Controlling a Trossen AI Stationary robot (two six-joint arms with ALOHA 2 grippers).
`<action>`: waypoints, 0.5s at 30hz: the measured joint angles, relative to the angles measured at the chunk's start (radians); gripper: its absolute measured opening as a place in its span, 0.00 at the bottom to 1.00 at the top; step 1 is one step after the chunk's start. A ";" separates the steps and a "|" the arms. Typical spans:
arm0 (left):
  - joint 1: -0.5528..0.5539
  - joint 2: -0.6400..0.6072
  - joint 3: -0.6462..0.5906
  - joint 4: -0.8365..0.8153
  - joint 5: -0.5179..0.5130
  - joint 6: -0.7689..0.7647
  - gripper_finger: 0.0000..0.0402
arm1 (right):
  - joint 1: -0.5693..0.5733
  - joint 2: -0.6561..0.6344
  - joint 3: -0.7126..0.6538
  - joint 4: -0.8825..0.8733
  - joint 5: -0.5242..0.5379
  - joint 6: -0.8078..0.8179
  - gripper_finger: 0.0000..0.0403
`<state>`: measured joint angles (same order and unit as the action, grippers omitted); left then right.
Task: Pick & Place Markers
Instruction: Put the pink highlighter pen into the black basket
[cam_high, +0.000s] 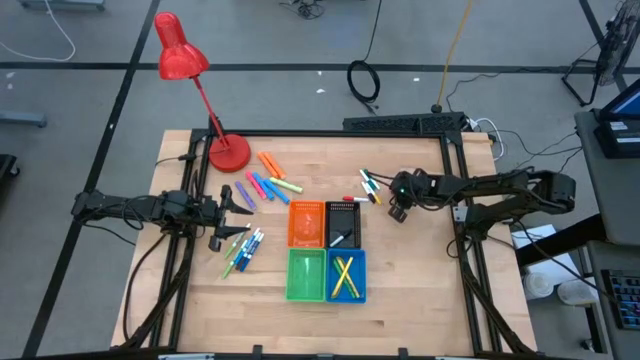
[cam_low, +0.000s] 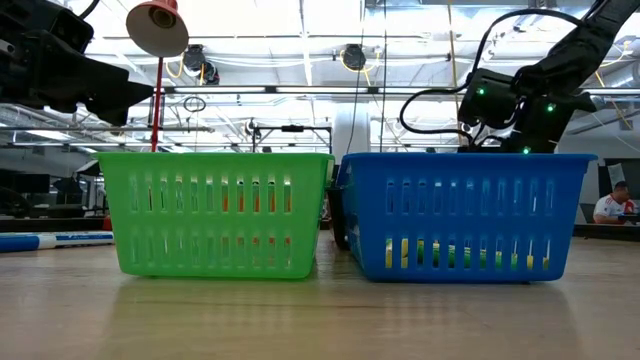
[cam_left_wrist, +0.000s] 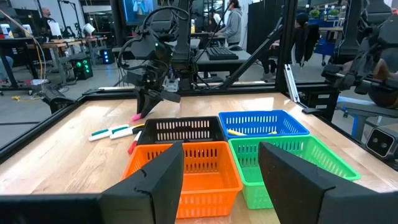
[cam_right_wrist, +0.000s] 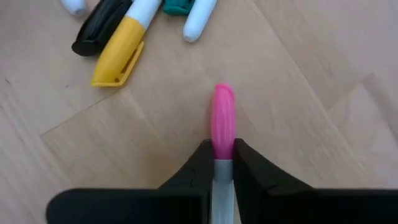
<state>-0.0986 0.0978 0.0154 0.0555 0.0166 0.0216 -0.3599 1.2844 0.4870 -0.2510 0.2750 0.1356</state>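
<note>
Pink is the colour of the cap on the marker (cam_right_wrist: 223, 127) that the right claw (cam_right_wrist: 222, 163) is squeezing between its two dark fingers, just past the black bin (cam_high: 341, 222) and low over the wooden tabletop (cam_high: 420, 290). Close beside that pink-capped marker, a few more markers (cam_right_wrist: 127, 34) are lying loose, one with a yellow cap and one with a black cap.

Going back toward the black bin, it is standing next to the orange bin (cam_high: 305, 223), with the green bin (cam_high: 305, 275) and the blue bin (cam_high: 347, 275) in front of them. Yellow markers (cam_high: 344, 274) are already lying in the blue bin, and one white marker is showing in the black bin.

Much is left, I think. A bright pile of markers (cam_high: 270, 180) is waiting on the far side of the orange bin, near a red lamp (cam_high: 200, 90), and another bunch (cam_high: 240, 250) is lying beside the green bin.

The left claw (cam_high: 240, 200) is hanging near those, with its fingers open and holding nothing.
</note>
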 joint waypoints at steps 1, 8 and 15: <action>0.000 0.000 0.000 0.000 0.000 0.000 0.53 | 0.000 0.000 0.000 0.004 0.000 -0.003 0.06; 0.000 0.000 0.000 0.000 0.000 0.000 0.53 | 0.000 -0.012 -0.002 0.009 0.008 -0.019 0.10; 0.000 0.000 0.000 0.000 0.000 0.000 0.53 | 0.014 -0.078 -0.003 0.050 0.006 -0.026 0.07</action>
<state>-0.0986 0.0982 0.0154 0.0555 0.0166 0.0216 -0.3461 1.2062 0.4843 -0.2006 0.2814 0.1101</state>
